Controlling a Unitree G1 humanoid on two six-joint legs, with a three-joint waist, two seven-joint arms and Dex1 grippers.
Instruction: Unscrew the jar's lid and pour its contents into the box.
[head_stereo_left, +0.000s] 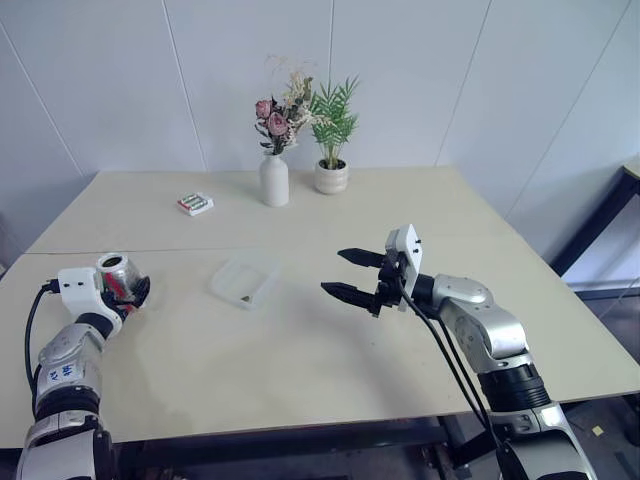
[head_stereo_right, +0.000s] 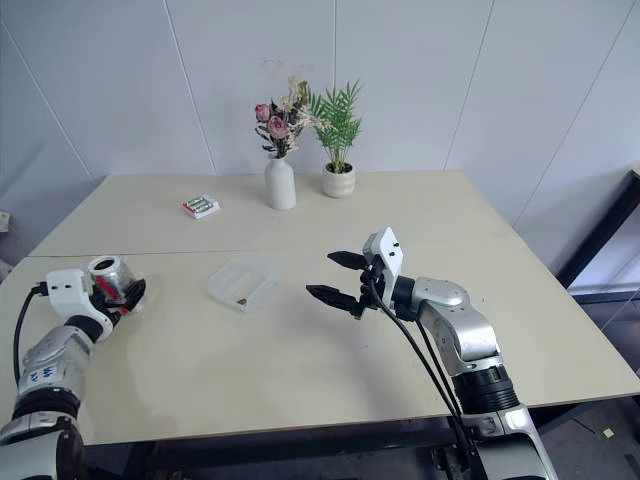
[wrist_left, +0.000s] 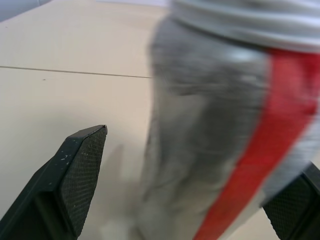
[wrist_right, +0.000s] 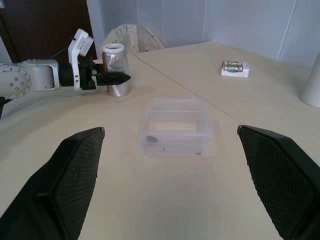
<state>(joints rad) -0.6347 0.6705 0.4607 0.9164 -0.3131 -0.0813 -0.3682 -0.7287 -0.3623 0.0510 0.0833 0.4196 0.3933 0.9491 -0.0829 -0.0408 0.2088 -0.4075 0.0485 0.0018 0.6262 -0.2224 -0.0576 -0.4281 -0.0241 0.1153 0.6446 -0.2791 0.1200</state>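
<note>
Now the jar (wrist_right: 116, 70) stands upright and lidless on the surface (head_stereo_left: 330, 350) at its left edge, between the parted fingers of the left gripper (wrist_right: 114, 78), 1 finger clear of it. Well apart, the right gripper (head_stereo_left: 350, 275) hovers wide open and empty near the box (wrist_right: 175, 126), where dark bits (wrist_right: 151, 139) lie.

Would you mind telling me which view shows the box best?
The right wrist view: the box sits centred and near, with dark bits visible inside. Both eye views show it smaller, mid-table between the grippers, its inside harder to read.
</note>
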